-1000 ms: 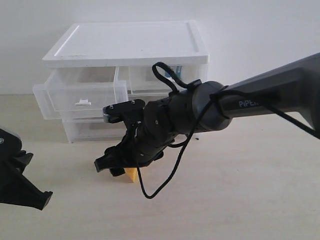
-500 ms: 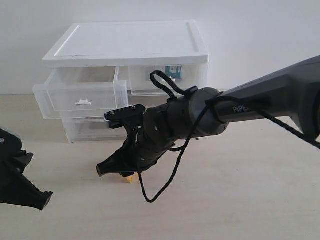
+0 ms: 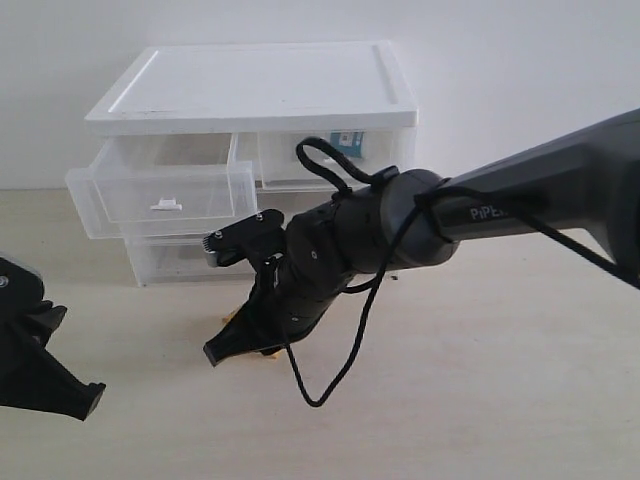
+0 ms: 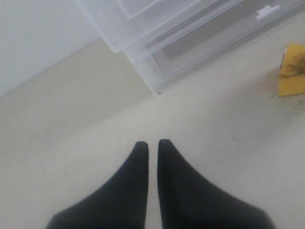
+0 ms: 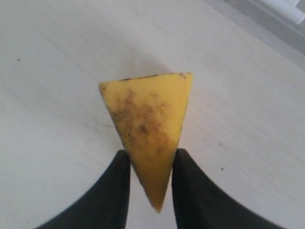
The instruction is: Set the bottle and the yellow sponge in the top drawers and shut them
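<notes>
A white plastic drawer unit [image 3: 250,90] stands at the back of a pale wooden tabletop [image 3: 500,380] against a white wall. Its two small clear top drawers sit side by side: the left top drawer [image 3: 160,195] is pulled well out towards the camera, its white tab handle showing, while the right top drawer [image 3: 335,155] sits further in, its lower part hidden behind the arm. The bottle [image 3: 345,140] is inside the right top drawer, and only its teal-and-white label shows through the clear front. The right arm reaches in from the right, across the middle, and angles down in front of the unit, with a black cable looping off it. The right end effector [image 5: 151,157] is down at the tabletop, pinching the yellow sponge [image 5: 145,136], with one dark finger against each slanted side of the wedge's narrow point. The sponge's brown-stained top face points up at the wrist camera. In the exterior view the sponge is almost wholly hidden under that end effector. The left end effector [image 4: 152,143] sits low at the near left, well apart from the sponge. Its two black fingers [image 4: 136,171] are pressed almost together, with only a thin slit between them, and they grip nothing. Its camera looks across bare tabletop to the foot of the drawer unit and one corner of the sponge
</notes>
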{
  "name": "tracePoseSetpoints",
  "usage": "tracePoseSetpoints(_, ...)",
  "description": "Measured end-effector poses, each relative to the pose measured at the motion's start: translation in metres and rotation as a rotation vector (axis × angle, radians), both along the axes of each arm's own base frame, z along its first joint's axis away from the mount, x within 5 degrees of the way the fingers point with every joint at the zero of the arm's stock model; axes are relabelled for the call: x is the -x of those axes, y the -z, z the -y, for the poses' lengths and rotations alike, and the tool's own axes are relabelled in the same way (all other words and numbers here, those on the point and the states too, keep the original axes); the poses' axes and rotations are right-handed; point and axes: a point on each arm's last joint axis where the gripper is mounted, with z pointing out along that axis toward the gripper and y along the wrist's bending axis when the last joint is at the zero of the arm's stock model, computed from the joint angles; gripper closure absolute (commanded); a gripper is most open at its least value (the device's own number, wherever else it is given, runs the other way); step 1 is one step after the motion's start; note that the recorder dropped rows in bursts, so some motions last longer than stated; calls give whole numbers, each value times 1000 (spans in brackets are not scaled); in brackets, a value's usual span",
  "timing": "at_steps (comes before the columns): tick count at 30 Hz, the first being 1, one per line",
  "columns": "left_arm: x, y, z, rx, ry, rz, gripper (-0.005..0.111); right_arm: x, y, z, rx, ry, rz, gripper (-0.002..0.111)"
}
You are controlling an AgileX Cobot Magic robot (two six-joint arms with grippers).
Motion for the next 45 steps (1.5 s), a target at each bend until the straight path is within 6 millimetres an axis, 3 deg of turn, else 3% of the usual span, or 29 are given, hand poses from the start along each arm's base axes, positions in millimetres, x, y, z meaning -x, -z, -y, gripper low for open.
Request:
tracePoseSetpoints(17,0,0,0,0,0,0,103,20,-33,13,111,-95,-60,108)
tracePoseSetpoints(28,-1,-1,-1,-4,-8,14,103,50,-74,2,85,-182,-30,108)
tracePoseSetpoints(37,-1,-2,-1,-6,-14,23,103,60,-117,10,22,-208,25,108)
tracePoseSetpoints(41,-1,-2,-1,-6,-14,23,103,62,-120,13,35,-220,18,108)
tracePoseSetpoints(45,-1,-2,-1,-6,-13,22,103,64,-108,15,56,-221,0,108)
